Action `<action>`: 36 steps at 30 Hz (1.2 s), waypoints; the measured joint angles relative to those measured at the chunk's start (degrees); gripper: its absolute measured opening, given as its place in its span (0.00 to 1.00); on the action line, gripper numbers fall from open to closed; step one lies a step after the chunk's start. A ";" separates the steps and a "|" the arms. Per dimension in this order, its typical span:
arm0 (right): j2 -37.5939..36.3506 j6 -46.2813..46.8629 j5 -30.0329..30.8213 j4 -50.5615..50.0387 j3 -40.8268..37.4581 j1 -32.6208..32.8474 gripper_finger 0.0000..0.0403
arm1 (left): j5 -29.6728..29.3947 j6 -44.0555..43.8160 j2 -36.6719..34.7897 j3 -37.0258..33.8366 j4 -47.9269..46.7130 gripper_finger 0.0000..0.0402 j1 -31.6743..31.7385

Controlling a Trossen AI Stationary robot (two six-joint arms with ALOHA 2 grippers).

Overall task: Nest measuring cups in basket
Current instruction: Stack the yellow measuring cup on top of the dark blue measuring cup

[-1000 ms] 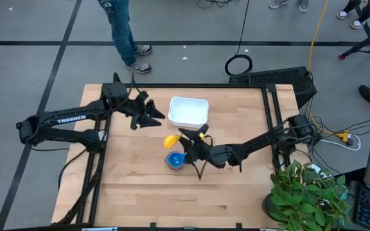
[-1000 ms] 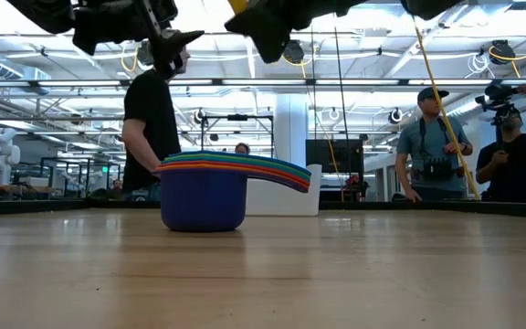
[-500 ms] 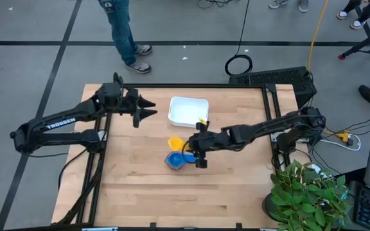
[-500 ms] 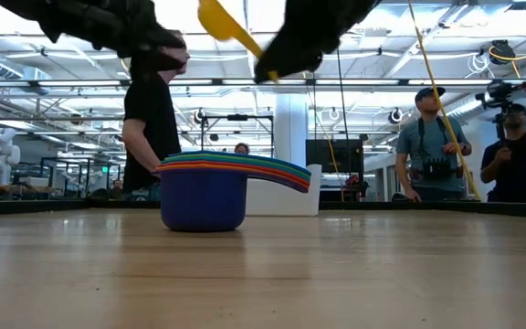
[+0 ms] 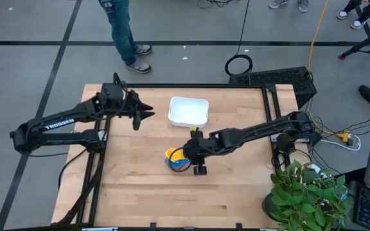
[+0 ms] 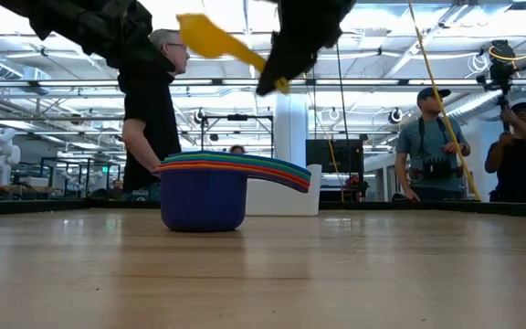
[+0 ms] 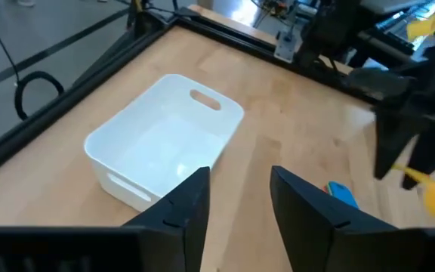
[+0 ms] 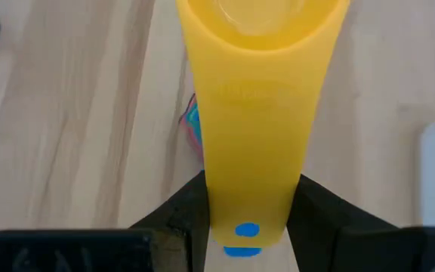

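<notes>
Now, table (image 5: 236,186) holds it all | basket (image 5: 188,111) sits bare at 12 o'clock, waiting | stack of cups (image 6: 210,190) stands outside it at 6 o'clock, so cups can nest there | left claw (image 5: 148,114) waits at 10 o'clock, fingers apart, holding nothing | right claw (image 5: 186,151) pinches yellow cup (image 6: 204,37) by its handle above the stack, likely to drop it in.

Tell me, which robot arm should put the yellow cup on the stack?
The right one, probably. The right gripper already pinches the yellow cup by its handle, above the stacked cups. The left gripper hangs open, beside the basket.
</notes>
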 joint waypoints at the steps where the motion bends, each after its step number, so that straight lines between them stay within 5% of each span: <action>1: 0.54 0.36 -0.88 -0.64 0.00 0.00 0.30 | 0.02 0.06 0.02 0.00 -0.14 0.35 -0.29; 25: 5.56 3.89 -0.34 -5.23 -0.11 -0.07 0.32 | -0.59 0.26 0.09 0.00 -0.28 0.34 -2.23; 36: 5.84 3.36 -0.37 -3.91 -0.11 -0.07 0.41 | -0.61 0.22 0.09 0.00 -0.53 0.34 -2.43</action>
